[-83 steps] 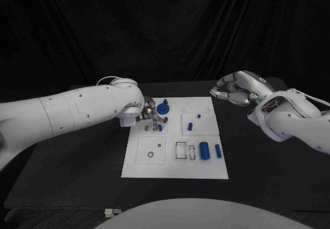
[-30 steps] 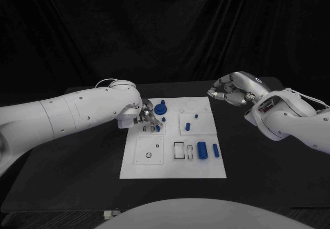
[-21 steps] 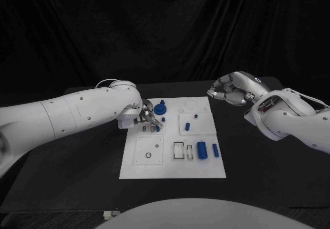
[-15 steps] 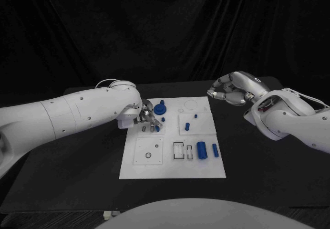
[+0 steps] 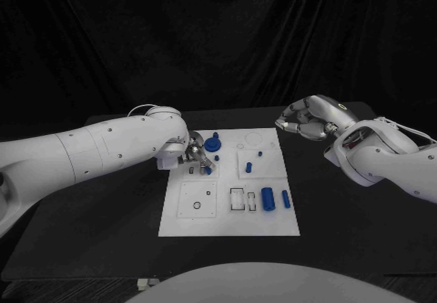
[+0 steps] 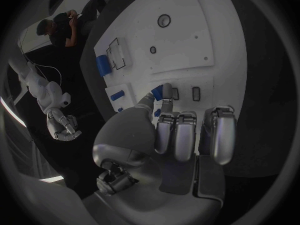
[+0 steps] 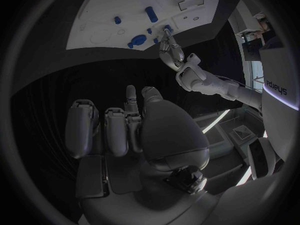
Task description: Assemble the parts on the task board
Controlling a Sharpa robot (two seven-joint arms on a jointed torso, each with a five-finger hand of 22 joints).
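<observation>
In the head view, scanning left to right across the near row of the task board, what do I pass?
Small black ring outline → black rectangular slot outline → narrow slot → thick blue cylinder → thin blue peg, all lying on the white task board.

- Right hand (image 7: pixel 134 130) sat over the black table (image 7: pixel 75 80), fingers curled in, nothing held.
- Task board (image 7: pixel 125 10) was well apart from it, beyond the fingertips.
- Blue parts (image 7: pixel 150 13) stood on the board.
- Left hand (image 7: pixel 170 50) reached onto the board's edge, fingertips at a small blue part (image 7: pixel 166 29); grip couldn't be made out.
</observation>
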